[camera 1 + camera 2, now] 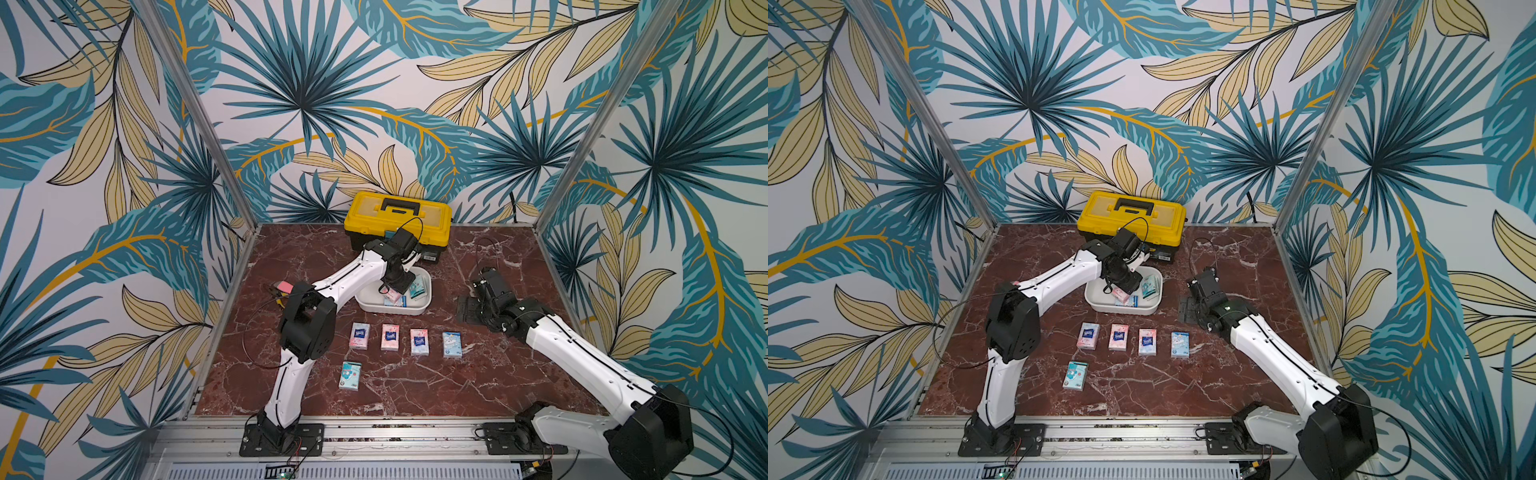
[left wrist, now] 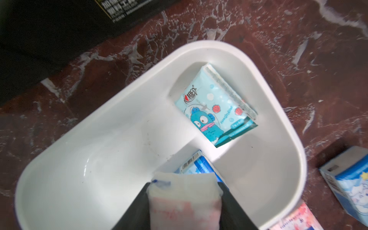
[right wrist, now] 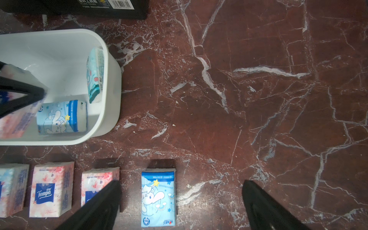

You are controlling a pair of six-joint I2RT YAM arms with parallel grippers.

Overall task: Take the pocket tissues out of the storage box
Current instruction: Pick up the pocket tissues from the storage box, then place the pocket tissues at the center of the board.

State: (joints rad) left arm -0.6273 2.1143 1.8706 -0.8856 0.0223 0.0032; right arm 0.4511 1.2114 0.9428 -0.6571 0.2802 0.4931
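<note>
The left gripper (image 2: 184,186) is clamping a pink packet (image 2: 183,209) inside the box (image 2: 79,179), its long axis seemingly along the jaws. A teal packet (image 2: 215,105) is leaning at the box's 3 o'clock wall, a blue packet (image 3: 61,117) lying at 6. The right gripper (image 3: 181,184) is hanging wide open at 3. A row of packets is waiting at 6, beyond the rim.
</note>
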